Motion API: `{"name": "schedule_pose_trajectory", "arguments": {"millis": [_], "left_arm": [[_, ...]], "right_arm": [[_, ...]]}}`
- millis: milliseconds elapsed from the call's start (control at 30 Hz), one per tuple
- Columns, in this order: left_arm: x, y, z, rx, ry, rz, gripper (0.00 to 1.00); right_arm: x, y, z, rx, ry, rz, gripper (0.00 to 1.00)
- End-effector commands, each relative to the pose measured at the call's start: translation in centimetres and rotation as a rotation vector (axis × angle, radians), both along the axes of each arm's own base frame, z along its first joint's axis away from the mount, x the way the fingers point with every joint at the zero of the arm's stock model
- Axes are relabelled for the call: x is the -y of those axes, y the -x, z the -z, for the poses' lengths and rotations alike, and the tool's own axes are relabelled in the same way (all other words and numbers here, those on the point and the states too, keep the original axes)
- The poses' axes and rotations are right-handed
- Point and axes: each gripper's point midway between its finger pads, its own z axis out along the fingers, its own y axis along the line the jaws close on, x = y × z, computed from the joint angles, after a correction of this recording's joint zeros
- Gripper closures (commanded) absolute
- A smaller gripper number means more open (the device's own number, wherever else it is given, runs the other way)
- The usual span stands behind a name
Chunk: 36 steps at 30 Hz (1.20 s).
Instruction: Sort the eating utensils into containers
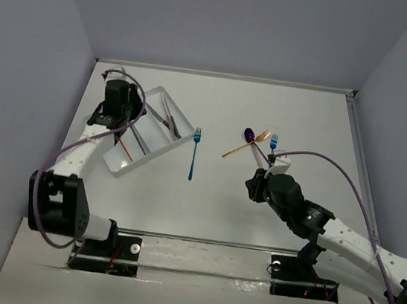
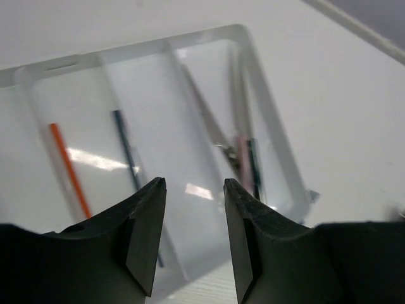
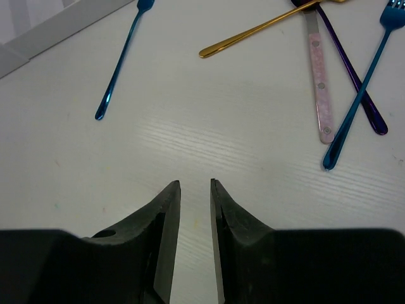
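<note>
Right claw (image 3: 193, 183), narrowly parted and empty, hovers over the counter (image 3: 190, 139). The crossed utensils (image 3: 319, 76) lie at its 1 o'clock, mostly running 12-to-6, nearest this arm. Left claw (image 2: 193, 183), spread and empty, hangs above the tray (image 2: 240, 30), toward 9 o'clock.

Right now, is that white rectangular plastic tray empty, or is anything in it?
Not empty. The left wrist view shows an orange utensil, a dark blue one and silvery ones lying inside the white tray.

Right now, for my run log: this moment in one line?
left gripper: open, empty, over tray | right gripper: slightly open, empty | unsorted: lone blue fork, gold utensil, purple utensil, pink-handled utensil, second blue fork
</note>
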Motion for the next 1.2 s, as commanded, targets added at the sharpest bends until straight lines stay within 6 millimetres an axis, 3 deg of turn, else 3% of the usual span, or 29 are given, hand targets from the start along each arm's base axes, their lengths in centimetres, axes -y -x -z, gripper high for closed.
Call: {"name": "schedule_pose_trajectory", "arguments": {"millis": [0,100,133,167,233,333,800,1067,1167], "left_arm": [[11.7,2.6,-7.5,0.207,0.001,0.293,0.58],[15.3,4.5,-4.9,0.154,0.008,0.359,0.59],[17.5,5.5,-4.1,0.142,0.011,0.406,0.59],[18.0,6.0,-2.3,0.107,-0.002,0.407,0.60],[20.2,7.0,-1.1,0.094,-0.019,0.448,0.60],[21.6,7.2,1.3,0.057,-0.037,0.465,0.61],[23.9,5.6,9.8,-0.083,-0.184,0.507,0.67],[23.0,4.1,12.2,-0.123,-0.304,0.469,0.69],[23.2,3.7,12.6,-0.128,-0.315,0.467,0.74]], "right_arm": [[-0.1,-0.6,-0.8,0.039,-0.025,0.013,0.68],[0.3,-0.7,-0.9,0.044,-0.023,0.029,0.68],[0.4,-0.7,-1.1,0.048,-0.027,0.034,0.68],[0.6,-0.7,-1.3,0.051,-0.024,0.042,0.68],[0.7,-0.7,-1.6,0.059,-0.035,0.048,0.68],[0.8,-0.7,-1.6,0.062,-0.037,0.051,0.68],[0.7,-0.8,-1.2,0.058,-0.028,0.051,0.68],[0.5,-0.9,-0.8,0.049,-0.015,0.050,0.68],[0.5,-1.0,-0.8,0.047,-0.015,0.051,0.68]]}}
